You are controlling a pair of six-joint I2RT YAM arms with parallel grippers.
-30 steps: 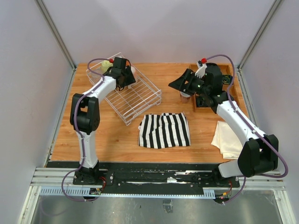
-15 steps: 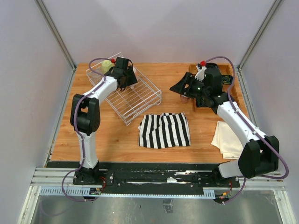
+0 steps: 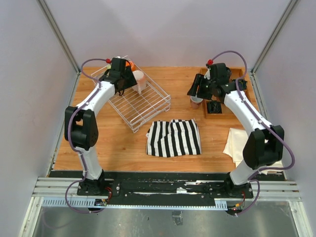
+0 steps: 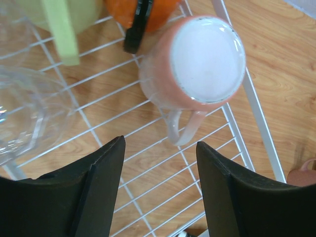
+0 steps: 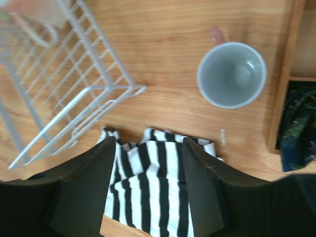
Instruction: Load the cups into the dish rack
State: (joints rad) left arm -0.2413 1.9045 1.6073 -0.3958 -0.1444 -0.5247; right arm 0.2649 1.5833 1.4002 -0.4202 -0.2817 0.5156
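Left pincer (image 4: 159,148): fingers spread, nothing between them, hovering over the far end of the large white wire dish rack (image 4: 256,113).
Pale pink ceramic mug (image 4: 197,64): inside the rack, mouth down on the grid, white base up, handle pointing toward the pincer. Upended, most likely so it drains.
Rack neighbours: the round orange mug (image 4: 165,7), the yellow-green mug (image 4: 79,10) and a clear glass tumbler (image 4: 24,113) huddle at that same end, apparently to save grid space.
Right pincer (image 5: 148,143): jaws apart and carrying nothing, looking down at the wooden counter (image 5: 163,49).
Small dusty-pink mug (image 5: 232,74): upright on the counter, outside the rack, just beside the wooden compartment tray (image 5: 284,74). By the look of it, next in line.
Black-and-white striped cloth (image 5: 148,197): rumpled on the counter directly under the right pincer.
Next call: a reach toward that mug's rim seems needed.
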